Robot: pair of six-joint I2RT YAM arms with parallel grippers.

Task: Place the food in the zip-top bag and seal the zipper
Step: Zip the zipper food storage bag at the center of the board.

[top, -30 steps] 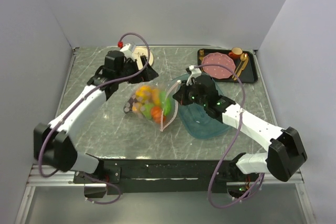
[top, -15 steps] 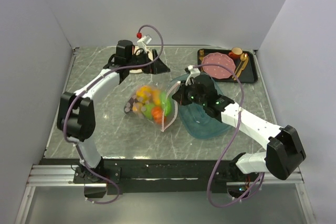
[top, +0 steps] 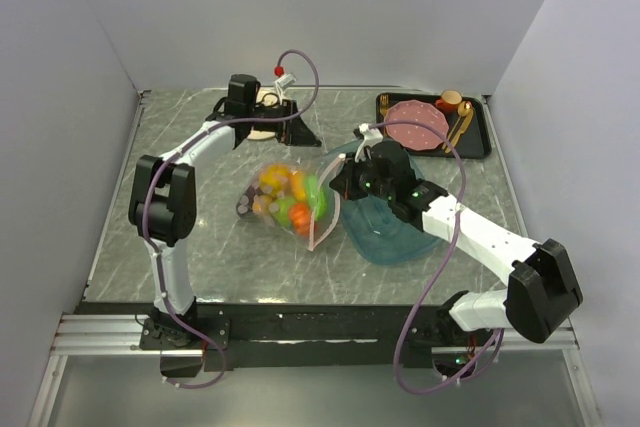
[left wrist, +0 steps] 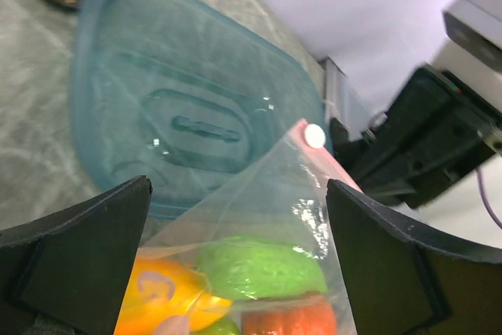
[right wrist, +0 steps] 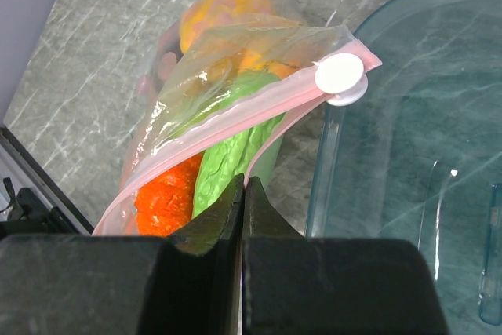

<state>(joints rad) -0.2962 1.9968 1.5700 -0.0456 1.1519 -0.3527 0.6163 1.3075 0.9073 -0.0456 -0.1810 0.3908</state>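
Observation:
The zip-top bag lies mid-table with the food inside: yellow, green and orange pieces. My right gripper is shut on the bag's pink zipper, pinching one side of the strip below the white slider. An orange piece and a green piece show behind the strip, which gapes beside my jaws. My left gripper hovers open behind the bag, touching nothing; in the top view the left gripper sits just beyond the bag. The bagged food shows between its fingers.
The teal tray lies right of the bag, under my right arm, and the teal tray fills the left wrist view. A black tray with a pink plate stands at back right. A cream disc lies behind my left wrist.
My left arm has folded upright, its elbow lifting toward the back right, and its open gripper has shifted slightly right behind the bag. The right gripper and bag have not moved.

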